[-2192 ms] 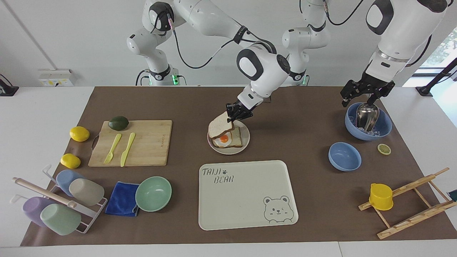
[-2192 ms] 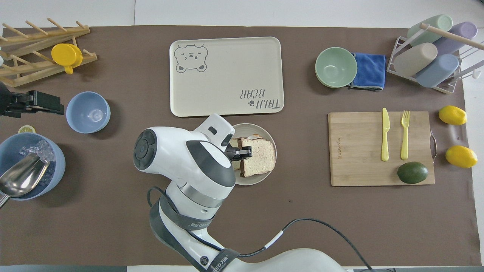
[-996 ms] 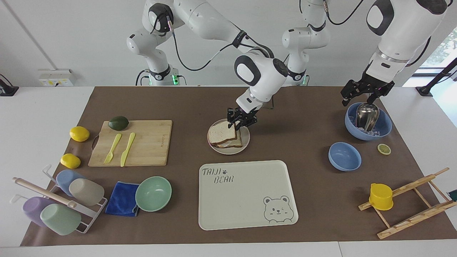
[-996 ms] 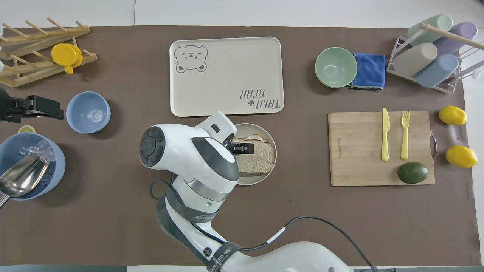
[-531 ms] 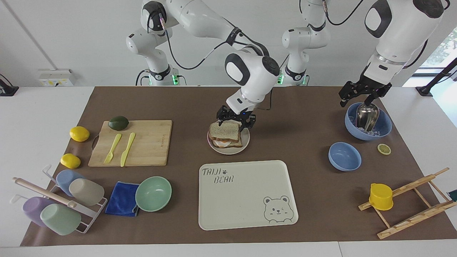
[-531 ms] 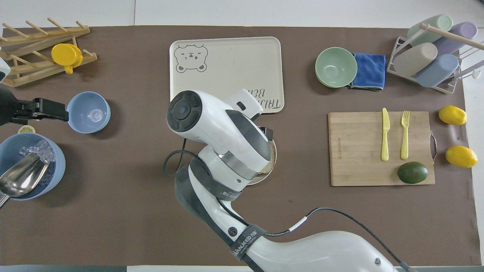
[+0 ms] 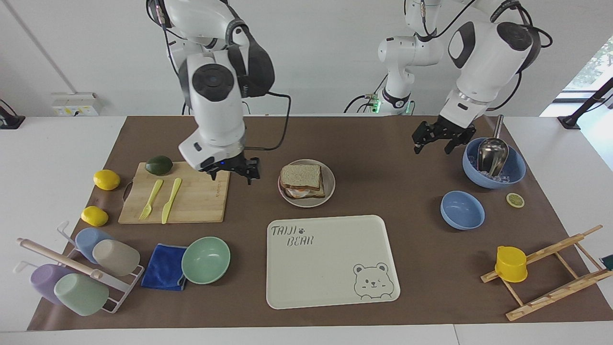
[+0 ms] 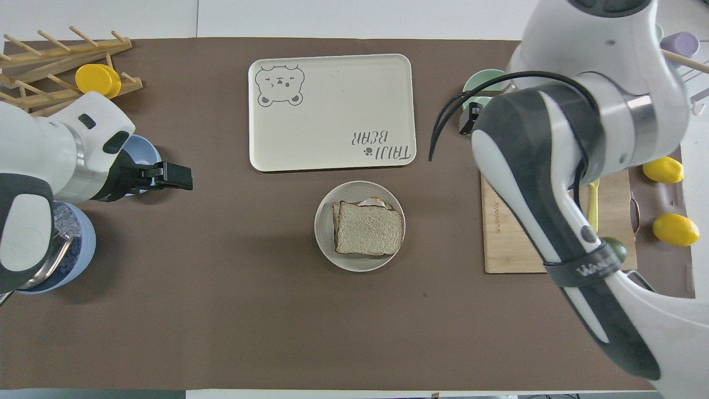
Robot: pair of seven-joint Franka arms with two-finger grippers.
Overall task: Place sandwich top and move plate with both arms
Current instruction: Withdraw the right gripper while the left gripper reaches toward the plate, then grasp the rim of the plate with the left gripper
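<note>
Top slice (image 7: 300, 176) sits on the sandwich on the plate (image 7: 329, 184), mid-table. Right gripper (image 7: 234, 171) and left gripper (image 7: 440, 139) both wide open, empty. Grab the rim unevenly and you tilt it, sliding the slice off.

Facing view: high, across the table, toward the robots. Overhead view: above the robots' end, steeply down. Shared: plate (image 7: 306, 200) (image 8: 325, 244), tray (image 7: 330, 292) (image 8: 332, 155), half a turn apart.
</note>
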